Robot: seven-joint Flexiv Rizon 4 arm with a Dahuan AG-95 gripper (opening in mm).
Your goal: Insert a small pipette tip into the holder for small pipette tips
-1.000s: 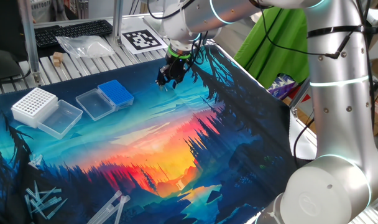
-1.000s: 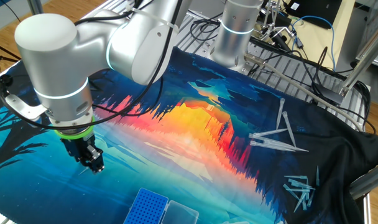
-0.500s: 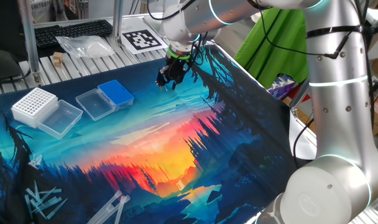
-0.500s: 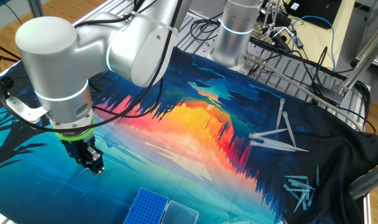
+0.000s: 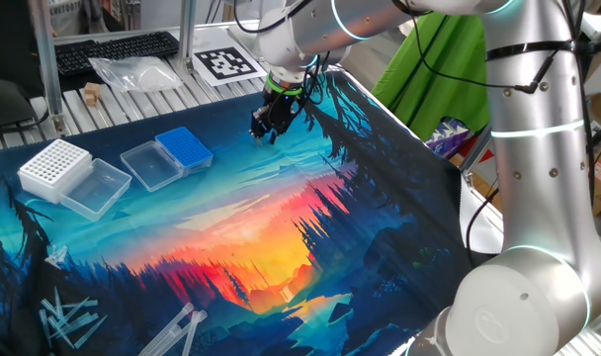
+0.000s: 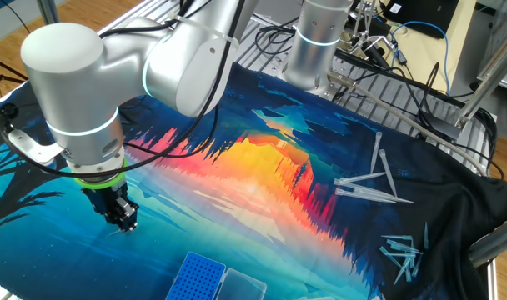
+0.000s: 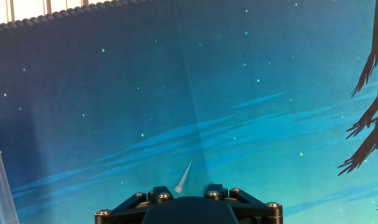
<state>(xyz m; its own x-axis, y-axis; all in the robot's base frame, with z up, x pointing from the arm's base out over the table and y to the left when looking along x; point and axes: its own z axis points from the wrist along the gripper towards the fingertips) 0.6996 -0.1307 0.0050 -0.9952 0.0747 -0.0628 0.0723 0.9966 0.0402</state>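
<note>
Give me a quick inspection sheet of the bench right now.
Surface: printed sunset mat, flat.
Job's things: blue tip holder, lid open; small tip lying under tool.
Clutter: white rack with open lid; loose tips in scattered piles.
Tool: open above tip, hovering beside holder.
Cables: bundles behind mat.
Surroundings: keyboard, marker tag, plastic bag, green cloth.

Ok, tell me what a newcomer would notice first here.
First the vivid sunset-and-forest mat covering the table, with the big silver arm bent over it. Its gripper hangs just above the mat's blue part, a small clear tip lying below the open fingers. Then the blue holder, lid open, beside a white rack, and loose tips scattered near the mat's edge.
</note>
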